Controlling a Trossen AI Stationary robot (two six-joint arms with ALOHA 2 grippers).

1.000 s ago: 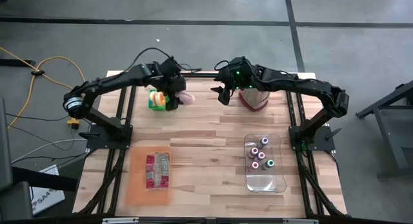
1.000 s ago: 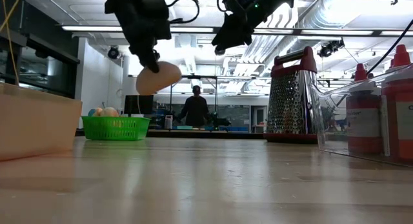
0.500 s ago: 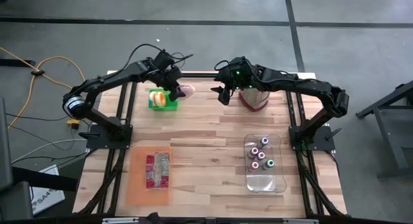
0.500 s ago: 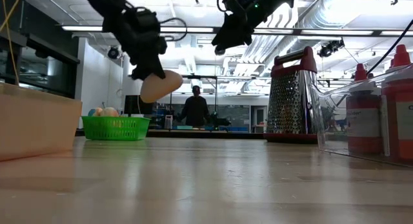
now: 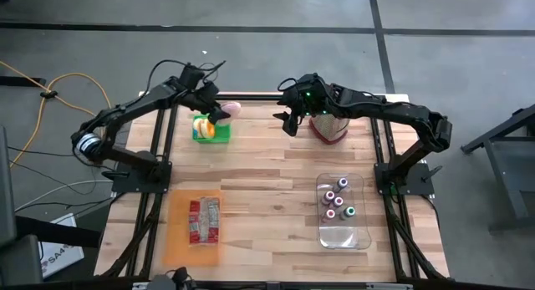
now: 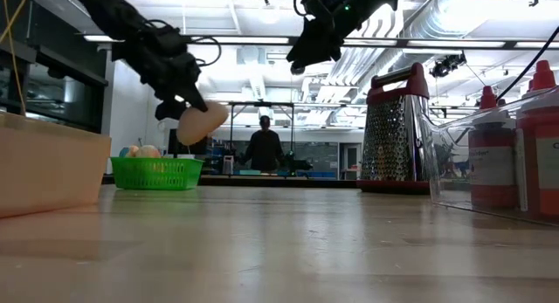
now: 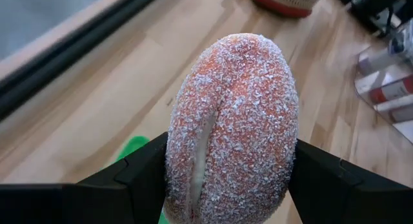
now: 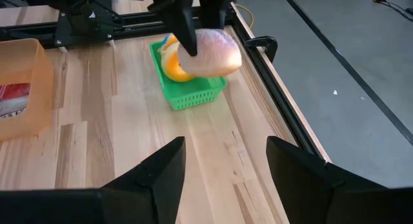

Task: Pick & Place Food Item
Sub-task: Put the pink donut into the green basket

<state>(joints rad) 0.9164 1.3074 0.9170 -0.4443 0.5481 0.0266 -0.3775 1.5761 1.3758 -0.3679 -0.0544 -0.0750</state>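
One sugared doughnut (image 7: 231,124) sits clamped in the left hand (image 5: 219,113) (right hand (image 5: 288,121) spread, holding nothing).

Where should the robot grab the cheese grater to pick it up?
Probably by the red handle on top of the grater, coming from above. It stands upright, tapering toward the top, and its metal sides look slippery for jaws.
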